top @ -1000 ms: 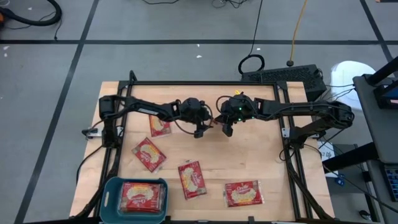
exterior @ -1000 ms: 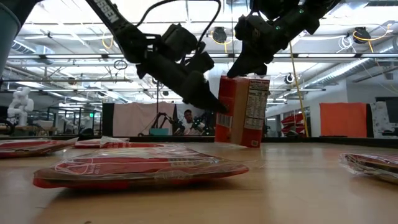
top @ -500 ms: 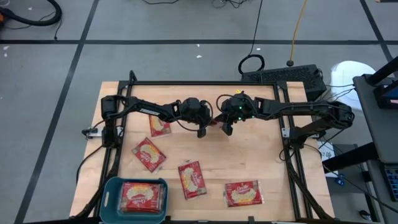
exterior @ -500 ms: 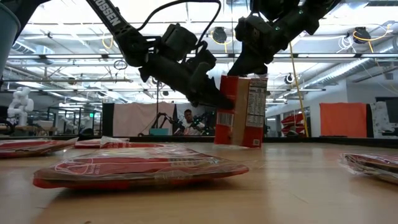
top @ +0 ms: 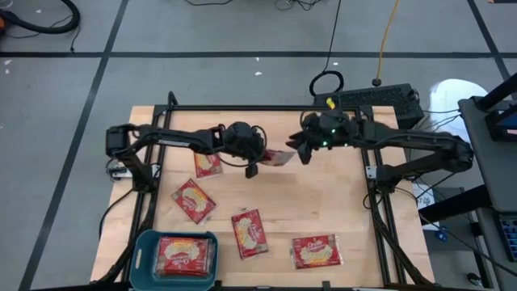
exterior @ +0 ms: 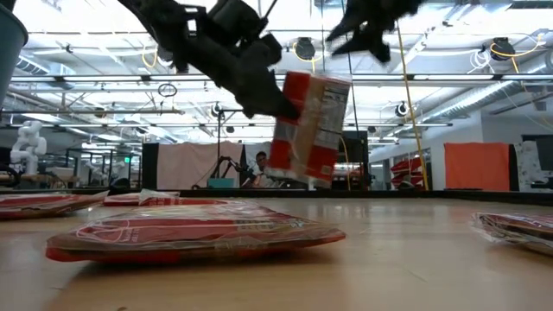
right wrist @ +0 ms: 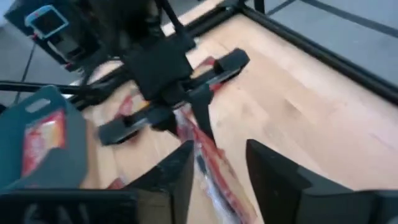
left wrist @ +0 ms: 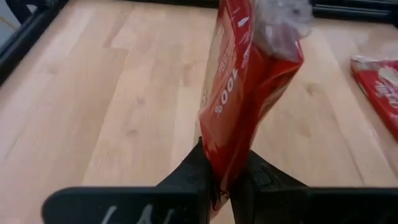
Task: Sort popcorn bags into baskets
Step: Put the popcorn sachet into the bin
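Observation:
A red popcorn bag hangs tilted above the middle of the table, with my left gripper shut on it; the left wrist view shows the bag edge-on between the fingers. My right gripper stands open just right of the bag and higher, apart from it. Flat on the table lie other bags: two at the left, two near the front. The teal basket at the near left corner holds stacked bags. My left gripper pinches the bag's side edge between its two fingers. The fingers come from the table's left, slanting downward. The bag is lifted clear of the table and tilted, reaching from the fingers toward the right arm.
A black frame borders the wooden table on its far, left and right sides. Bare wood lies under the lifted bag and toward the right edge. Cables and a keyboard lie beyond the far right corner.
My left gripper has shut on the side of the bag, which stood upright on the table, then risen with it; the bag now hangs clear and tilted. My right gripper has let go of the bag's top, opened, and gone up and toward the far right.

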You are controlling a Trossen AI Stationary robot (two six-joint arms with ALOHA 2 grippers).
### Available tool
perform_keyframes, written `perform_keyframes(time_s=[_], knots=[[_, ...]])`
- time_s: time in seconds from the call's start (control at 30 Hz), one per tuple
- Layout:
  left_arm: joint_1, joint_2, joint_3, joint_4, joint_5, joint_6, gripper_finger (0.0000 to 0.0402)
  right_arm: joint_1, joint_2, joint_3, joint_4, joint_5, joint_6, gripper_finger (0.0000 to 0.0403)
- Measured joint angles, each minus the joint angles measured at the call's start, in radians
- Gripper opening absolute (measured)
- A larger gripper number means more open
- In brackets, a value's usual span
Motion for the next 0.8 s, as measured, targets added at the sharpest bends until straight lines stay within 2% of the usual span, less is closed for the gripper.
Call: perform_keyframes(time_s=[0.2, 0.43, 0.53, 0.6, 0.67, 0.8], knots=[[-0.03, -0.135, 0.002, -0.207, -0.04, 0.018, 0.0043, 0.023, 0.141, 0.338, -0.293, -0.001, -0.079, 0.0181], [-0.074, -0.255, 0.092, -0.454, -0.126, -0.024, 0.0028, 0.099, 0.38, 0.646, -0.448, -0.009, -0.171, 0.0201], [-0.094, -0.271, 0.108, -0.589, -0.152, -0.049, 0.0027, 0.123, 0.457, 0.718, -0.495, -0.021, -0.184, 0.0205], [-0.109, -0.275, 0.125, -0.627, -0.171, -0.065, 0.0029, 0.139, 0.496, 0.737, -0.522, -0.018, -0.184, 0.0205], [-0.132, -0.289, 0.133, -0.735, -0.184, -0.074, 0.0038, 0.152, 0.514, 0.745, -0.504, -0.011, -0.199, 0.0205], [-0.182, -0.302, 0.14, -0.752, -0.219, -0.09, 0.0043, 0.176, 0.561, 0.744, -0.481, 0.001, -0.272, 0.0206]])
